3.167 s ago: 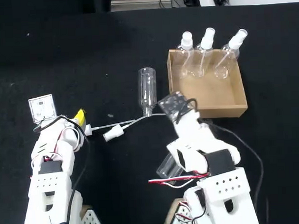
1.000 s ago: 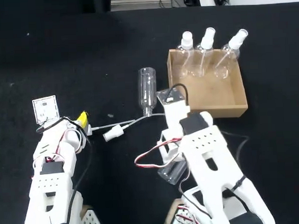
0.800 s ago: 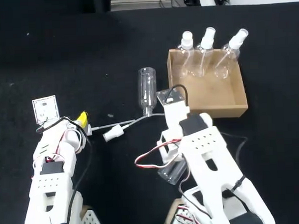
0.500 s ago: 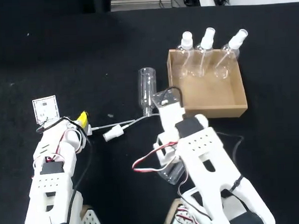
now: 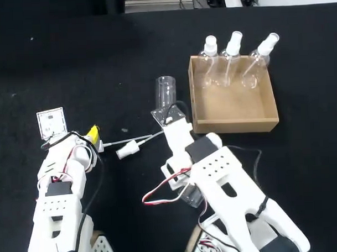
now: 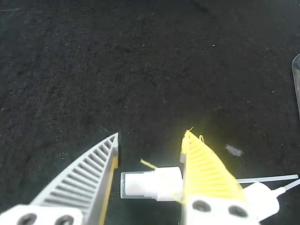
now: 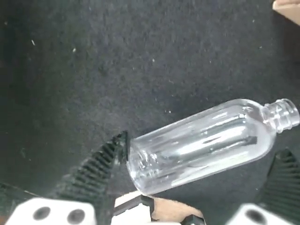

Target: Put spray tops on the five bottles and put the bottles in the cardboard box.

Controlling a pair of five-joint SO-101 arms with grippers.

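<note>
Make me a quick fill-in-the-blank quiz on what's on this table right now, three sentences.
1. The box holds ___ capped bottles.
2. The bare bottle between the right gripper's open jaws lies on its ___.
3. Between the left gripper's open jaws lies a white ___.
Missing words: three; side; spray top.

The box's [image 5: 237,125] far side is taken by three bottles [image 5: 227,66], its near floor is left free, and a loose bottle [image 5: 166,93] is laid beside it.
</note>
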